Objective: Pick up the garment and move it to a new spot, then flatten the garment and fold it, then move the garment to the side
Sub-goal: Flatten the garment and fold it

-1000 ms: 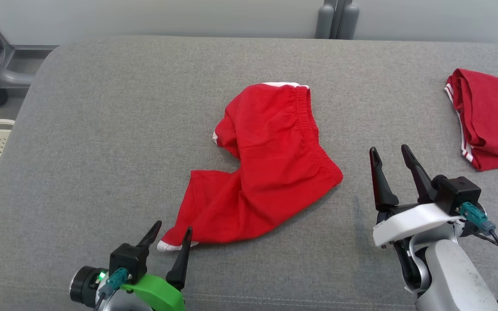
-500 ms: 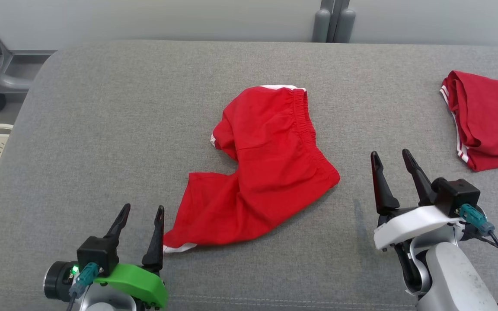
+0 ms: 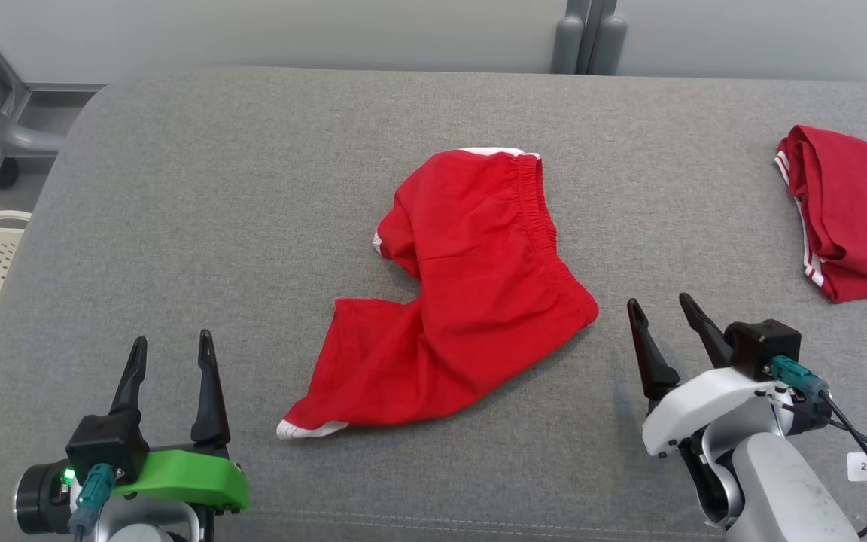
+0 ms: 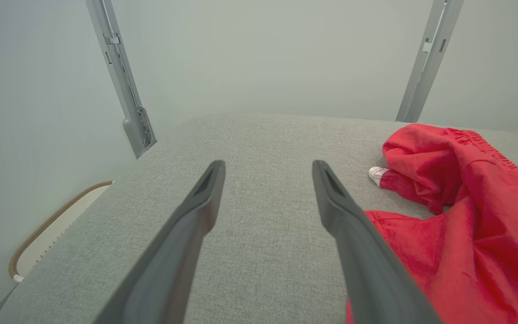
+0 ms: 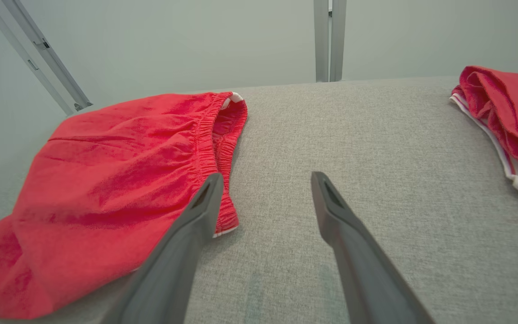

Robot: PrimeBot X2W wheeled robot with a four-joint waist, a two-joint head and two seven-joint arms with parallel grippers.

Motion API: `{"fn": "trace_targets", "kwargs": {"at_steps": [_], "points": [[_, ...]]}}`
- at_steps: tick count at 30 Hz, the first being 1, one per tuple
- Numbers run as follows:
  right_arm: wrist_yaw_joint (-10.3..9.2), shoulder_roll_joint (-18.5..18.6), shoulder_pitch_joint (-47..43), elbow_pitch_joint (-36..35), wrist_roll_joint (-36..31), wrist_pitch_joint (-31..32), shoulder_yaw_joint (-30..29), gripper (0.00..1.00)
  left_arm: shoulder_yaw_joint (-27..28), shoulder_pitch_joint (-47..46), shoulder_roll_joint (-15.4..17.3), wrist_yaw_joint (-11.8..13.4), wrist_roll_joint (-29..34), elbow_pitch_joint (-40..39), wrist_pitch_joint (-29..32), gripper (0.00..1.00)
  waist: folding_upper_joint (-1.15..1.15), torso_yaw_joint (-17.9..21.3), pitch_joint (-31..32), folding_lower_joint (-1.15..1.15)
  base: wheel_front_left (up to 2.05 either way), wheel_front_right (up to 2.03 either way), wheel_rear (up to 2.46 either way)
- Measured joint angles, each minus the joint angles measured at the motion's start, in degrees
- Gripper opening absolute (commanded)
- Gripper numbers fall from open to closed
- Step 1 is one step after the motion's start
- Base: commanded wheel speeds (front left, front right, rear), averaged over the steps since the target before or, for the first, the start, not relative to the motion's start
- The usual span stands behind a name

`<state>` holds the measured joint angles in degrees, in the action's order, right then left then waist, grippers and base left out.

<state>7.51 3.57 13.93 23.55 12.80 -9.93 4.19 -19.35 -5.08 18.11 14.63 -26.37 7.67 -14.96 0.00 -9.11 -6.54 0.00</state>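
On the gray tabletop (image 3: 177, 188), right in the middle, lie the red shorts (image 3: 471, 301). They sit where both arms can reach them. One leg points toward the robot, with its white edge (image 3: 309, 430) showing. The other leg is bunched up by the top part, so the shorts are not flat yet. The left hand (image 3: 171, 337) is wide open and holds nothing. It waits near the leg end, a little to the left, not touching. The right hand (image 3: 659, 300) is wide open too and empty, near the waistband corner. I think each hand is set by one end so they can pull the shorts smooth. Another red cloth (image 3: 855, 218) lies folded far off to the right, out of the way.
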Motion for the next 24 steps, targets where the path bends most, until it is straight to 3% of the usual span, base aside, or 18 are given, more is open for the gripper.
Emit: {"fn": "trace_targets", "kwargs": {"at_steps": [11, 24], "points": [[0.0, 2.9, 6.5, 6.0, 1.8, 5.1, 7.4, 1.0, 6.3, 2.0, -5.1, -4.1, 5.3, 0.0, 0.0, 1.0, 0.0, -1.9, 0.0, 0.0, 0.0, 0.0, 0.0], [0.0, 4.8, 16.2, 21.3, 5.9, 7.5, 14.1, 1.0, 9.9, 1.8, -9.8, -8.7, 9.5, 1.5, 0.0, 1.0, 0.0, -4.9, -1.0, 0.0, 0.0, 0.0, 0.0]]}}
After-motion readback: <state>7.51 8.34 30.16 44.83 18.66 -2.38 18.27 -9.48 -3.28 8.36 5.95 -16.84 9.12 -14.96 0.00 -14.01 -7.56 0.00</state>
